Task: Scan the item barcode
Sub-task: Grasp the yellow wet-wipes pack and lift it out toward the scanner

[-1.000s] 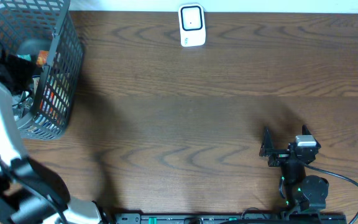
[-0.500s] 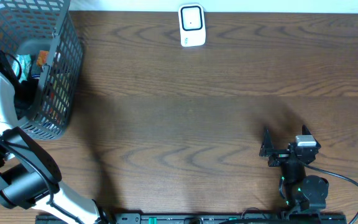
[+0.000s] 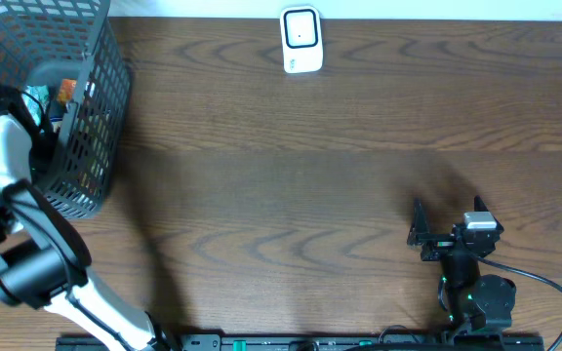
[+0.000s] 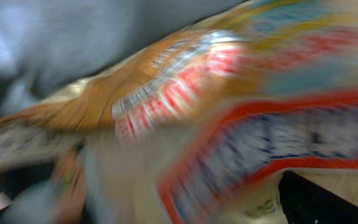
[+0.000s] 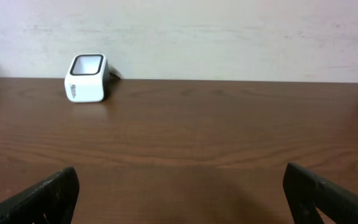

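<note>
Dark wood-grain table against a pale wall, both arms at its near edge. Step in hand, as judged: picking an item out of the basket, the first stage of the scan; nothing has been presented to the reader yet.

Left gripper: down inside the grey wire basket at the far left corner of the table, jaws spread to their widest. One dark finger shows at the lower right of the left wrist view. Nothing is seen clamped between the jaws. Printed snack packets, orange and red, fill that view close ahead; it is smeared, so whether a fingertip touches one cannot be told.

Right gripper: parked near the near right corner, jaws fully apart, empty, facing the far edge.

White barcode scanner: upright at the middle of the far edge, well apart from both grippers.

Next move, as judged: close on a single packet, lift it clear of the basket wall, and carry it across to the scanner window with the barcode turned toward it.
</note>
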`<state>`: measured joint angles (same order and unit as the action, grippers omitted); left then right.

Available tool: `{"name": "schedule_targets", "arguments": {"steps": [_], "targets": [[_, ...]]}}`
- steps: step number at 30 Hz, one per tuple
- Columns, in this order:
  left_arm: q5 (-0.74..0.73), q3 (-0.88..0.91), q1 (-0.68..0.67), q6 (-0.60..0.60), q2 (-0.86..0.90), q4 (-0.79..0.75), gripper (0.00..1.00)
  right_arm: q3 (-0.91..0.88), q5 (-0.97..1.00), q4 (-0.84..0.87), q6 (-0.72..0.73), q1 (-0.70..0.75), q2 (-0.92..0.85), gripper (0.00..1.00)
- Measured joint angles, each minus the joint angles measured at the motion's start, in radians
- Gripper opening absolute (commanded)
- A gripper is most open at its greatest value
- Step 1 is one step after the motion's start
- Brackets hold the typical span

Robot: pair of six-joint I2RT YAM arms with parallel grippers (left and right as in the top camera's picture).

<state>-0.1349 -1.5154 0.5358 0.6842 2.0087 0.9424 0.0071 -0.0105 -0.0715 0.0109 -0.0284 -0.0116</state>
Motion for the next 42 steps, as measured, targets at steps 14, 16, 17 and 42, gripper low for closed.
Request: {"name": "schedule_targets", "arguments": {"steps": [14,16,17,42], "targets": [[-0.043,-0.04,0.006,-0.035,0.031,-0.102,0.07,0.0,0.0,0.0,0.0,0.0,0.0,0.99],[-0.042,-0.045,0.007,-0.039,0.028,-0.102,0.07,0.0,0.0,0.0,0.0,0.0,0.0,0.99],[-0.042,-0.046,0.007,-0.04,0.026,-0.103,0.07,0.0,0.0,0.0,0.0,0.0,0.0,0.99],[-0.135,-0.082,-0.114,0.129,-0.85,-0.417,0.07,0.0,0.0,0.0,0.0,0.0,0.0,0.99]]}}
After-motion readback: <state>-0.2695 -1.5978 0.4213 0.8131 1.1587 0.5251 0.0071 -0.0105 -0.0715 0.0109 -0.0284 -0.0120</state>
